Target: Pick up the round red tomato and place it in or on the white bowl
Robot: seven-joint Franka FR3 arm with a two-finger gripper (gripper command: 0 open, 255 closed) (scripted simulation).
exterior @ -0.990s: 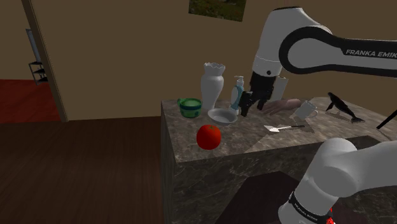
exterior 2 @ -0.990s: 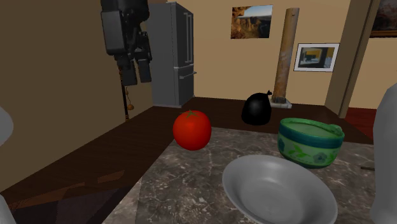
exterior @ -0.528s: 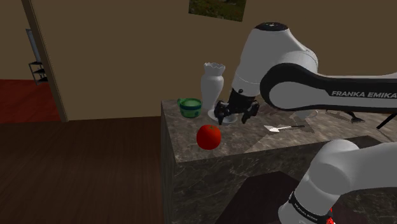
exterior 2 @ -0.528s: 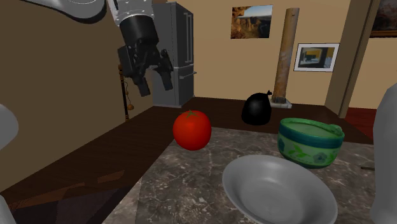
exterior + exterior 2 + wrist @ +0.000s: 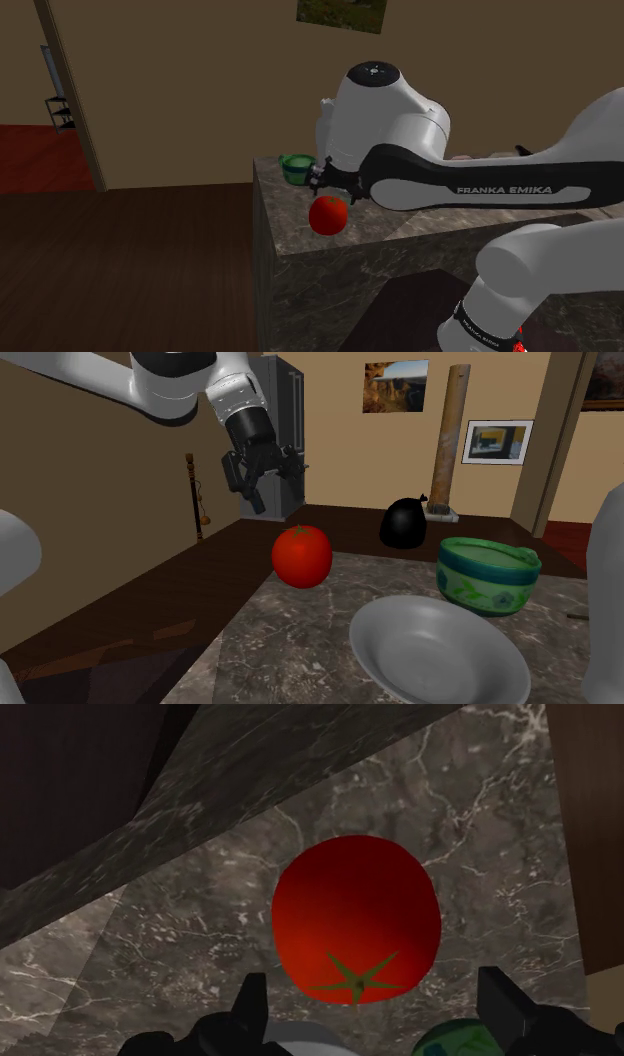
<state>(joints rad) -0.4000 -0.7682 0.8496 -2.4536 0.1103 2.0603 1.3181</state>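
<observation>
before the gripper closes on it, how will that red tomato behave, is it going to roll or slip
The tomato is round and smooth, so a nudge would probably roll it; it sits near the counter edge and might drop off. Its curved skin may slip unless the open gripper closes across its widest part.

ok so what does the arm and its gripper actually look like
The arm has smooth, rounded white shells with dark joints. A dark band along one link carries white FRANKA EMIKA lettering. The gripper is all black, with two blocky fingers.
</observation>
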